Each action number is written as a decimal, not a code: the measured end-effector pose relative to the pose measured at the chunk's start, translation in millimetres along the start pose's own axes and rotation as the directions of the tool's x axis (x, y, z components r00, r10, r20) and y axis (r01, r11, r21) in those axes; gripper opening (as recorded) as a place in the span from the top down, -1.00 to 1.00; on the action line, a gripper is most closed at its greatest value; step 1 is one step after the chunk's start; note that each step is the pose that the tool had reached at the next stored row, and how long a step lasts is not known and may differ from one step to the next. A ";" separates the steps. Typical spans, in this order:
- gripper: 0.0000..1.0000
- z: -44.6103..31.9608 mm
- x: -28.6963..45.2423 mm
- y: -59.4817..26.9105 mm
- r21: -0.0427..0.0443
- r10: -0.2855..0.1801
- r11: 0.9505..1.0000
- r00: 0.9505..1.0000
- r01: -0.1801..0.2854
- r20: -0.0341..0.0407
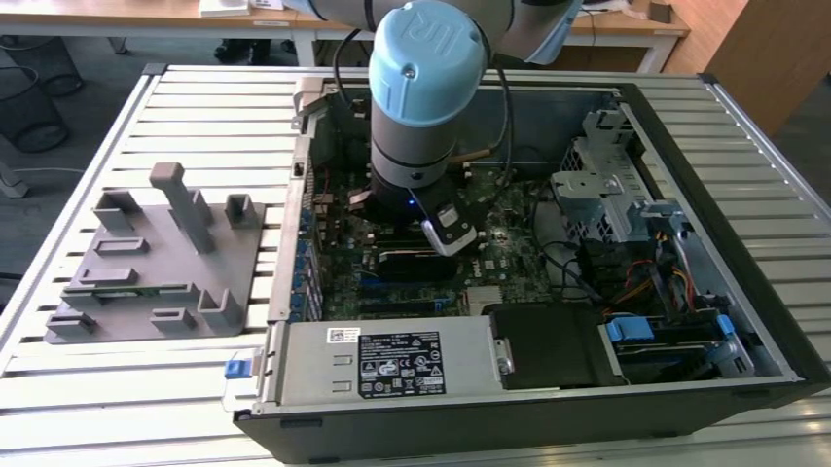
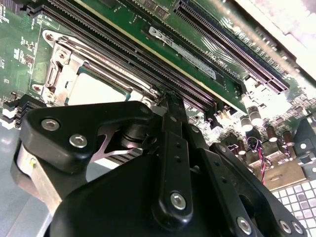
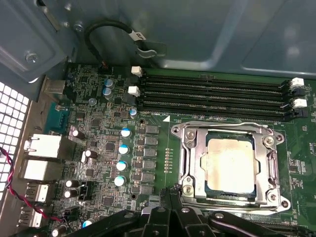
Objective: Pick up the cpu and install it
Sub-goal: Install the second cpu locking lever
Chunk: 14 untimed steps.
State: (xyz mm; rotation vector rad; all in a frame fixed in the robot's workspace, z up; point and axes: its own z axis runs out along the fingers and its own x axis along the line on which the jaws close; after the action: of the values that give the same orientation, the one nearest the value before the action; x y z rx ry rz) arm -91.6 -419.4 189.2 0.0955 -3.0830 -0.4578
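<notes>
note that the cpu (image 3: 230, 164) lies flat inside the socket frame (image 3: 187, 163) on the motherboard (image 3: 98, 143), just beyond the tips of the gripper (image 3: 170, 210), which appears drawn narrow and holds nothing you can see.

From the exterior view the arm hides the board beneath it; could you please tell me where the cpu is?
Observer: In the first wrist view the cpu lies flat on the board, with a metal frame around it.
Operator: Is the gripper touching it?
Observer: No; the gripper shows by a corner of the frame, off the cpu.
Operator: What runs beside the frame?
Observer: Long black slots lie along one side of it.
</notes>
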 end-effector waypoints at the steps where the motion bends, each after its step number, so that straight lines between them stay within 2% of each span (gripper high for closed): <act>1: 0.79 0.0 0.0 0.0 0.000 0.000 1.000 1.000 0.000 0.000; 10: 0.79 0.2 0.0 0.1 0.004 0.000 1.000 1.000 0.000 0.000; 14: 0.79 -3.2 0.2 1.2 0.004 0.000 1.000 1.000 0.000 0.000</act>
State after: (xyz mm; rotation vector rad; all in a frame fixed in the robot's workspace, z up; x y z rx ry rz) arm -91.8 -419.2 192.6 0.0953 -3.0838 -0.4521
